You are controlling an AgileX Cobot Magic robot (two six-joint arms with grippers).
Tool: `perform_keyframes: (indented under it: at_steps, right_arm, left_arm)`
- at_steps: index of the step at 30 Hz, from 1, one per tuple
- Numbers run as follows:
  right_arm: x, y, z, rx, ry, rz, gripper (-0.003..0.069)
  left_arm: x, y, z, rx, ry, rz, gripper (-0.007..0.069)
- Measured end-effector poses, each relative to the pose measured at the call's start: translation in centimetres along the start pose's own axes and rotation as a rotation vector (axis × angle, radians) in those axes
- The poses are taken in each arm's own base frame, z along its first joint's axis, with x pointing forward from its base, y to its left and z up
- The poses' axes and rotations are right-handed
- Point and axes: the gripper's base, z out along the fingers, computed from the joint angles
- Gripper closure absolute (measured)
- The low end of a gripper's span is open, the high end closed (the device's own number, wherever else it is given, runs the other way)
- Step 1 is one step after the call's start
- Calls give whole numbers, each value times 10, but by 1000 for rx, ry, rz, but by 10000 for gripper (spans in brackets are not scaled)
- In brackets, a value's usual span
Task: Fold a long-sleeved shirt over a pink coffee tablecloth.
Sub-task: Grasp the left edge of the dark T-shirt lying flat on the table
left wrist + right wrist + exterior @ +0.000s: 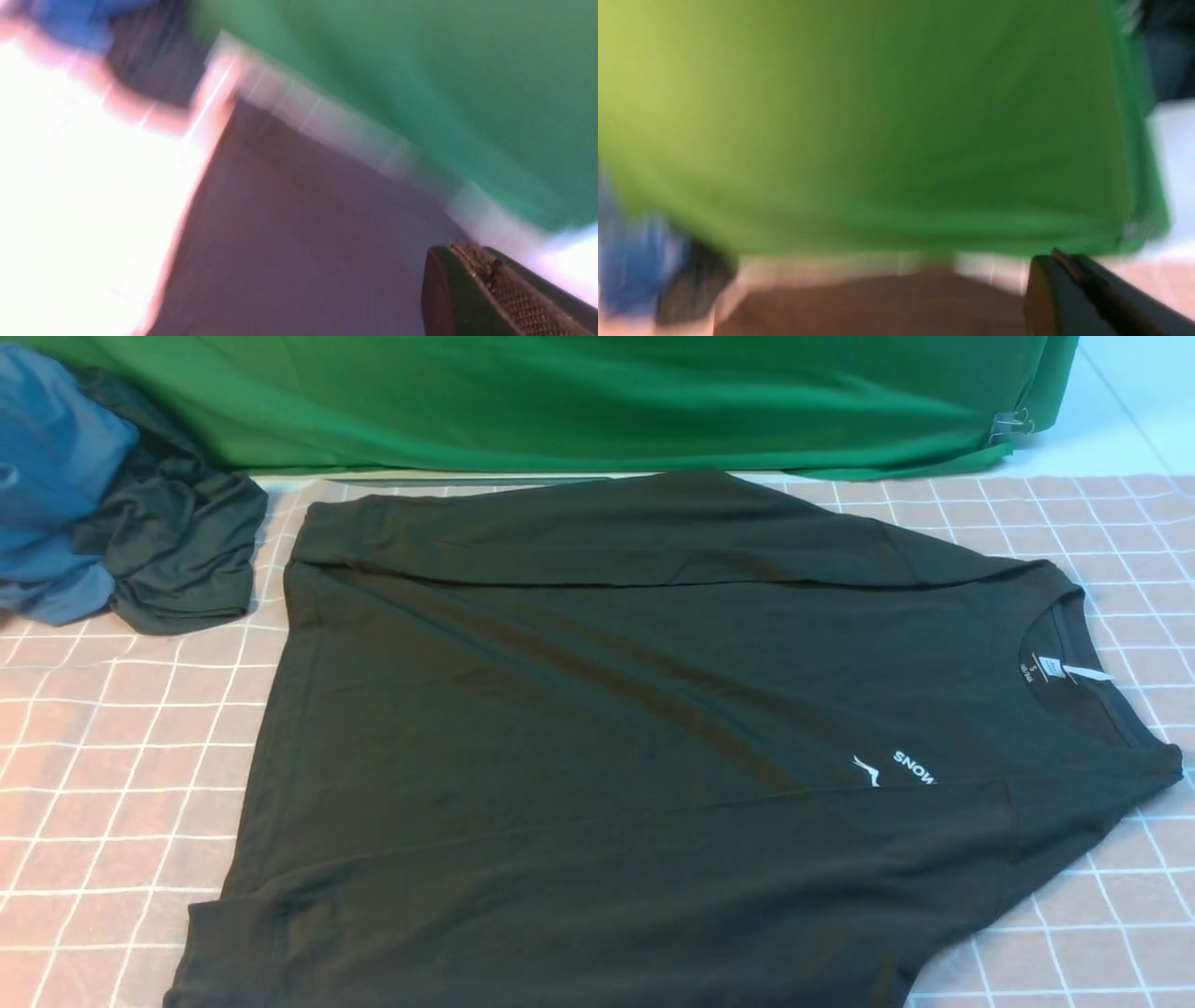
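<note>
The black long-sleeved shirt (607,728) lies flat on the pink coffee tablecloth (112,756), collar and white neck label (1074,667) to the right, hem to the left. Both sleeves are folded in along its body, and the "SNOW" lettering (913,767) faces up. Neither gripper shows in the front view. The blurred left wrist view has my left gripper (460,247) above the shirt (289,233), fingers together and holding nothing. In the blurred right wrist view my right gripper (1057,255) looks the same, near the shirt's far edge (878,303).
A bright green cloth (560,401) hangs along the back, pinned by a metal clip (1013,425) at its right end. At the back left a blue garment (47,476) and a crumpled dark grey-green garment (177,551) lie in a heap.
</note>
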Motion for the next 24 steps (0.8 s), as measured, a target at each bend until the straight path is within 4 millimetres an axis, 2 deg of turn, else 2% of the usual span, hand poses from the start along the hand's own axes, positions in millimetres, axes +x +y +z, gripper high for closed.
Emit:
perform_keyframes:
  at_steps: [2, 4, 5, 7, 9, 14, 19, 21, 24]
  right_arm:
    - [-2, 6, 23, -46, 187, -62, 617]
    - [3, 9, 48, -89, 349, -117, 618]
    - [6, 10, 54, -103, 392, -128, 618]
    - [22, 12, 73, -132, 514, -147, 618]
    - [33, 13, 80, -145, 562, -154, 618]
    - [60, 11, 90, -146, 604, -155, 618]
    - [71, 6, 93, -125, 583, -150, 619]
    - [71, 6, 94, -120, 565, -149, 619]
    - [70, 5, 96, -115, 536, -149, 619]
  left_arm:
    - [-6, 0, 29, -93, 215, 68, 610]
    - [-5, 5, 60, -151, 355, 95, 610]
    - [-3, 8, 71, -173, 401, 99, 610]
    - [8, 19, 97, -222, 508, 103, 610]
    - [23, 32, 113, -265, 588, 100, 610]
    - [55, 57, 139, -300, 612, 91, 610]
    - [79, 77, 156, -342, 659, 121, 574]
    - [90, 86, 165, -376, 722, 146, 514]
    - [95, 92, 178, -388, 739, 150, 397]
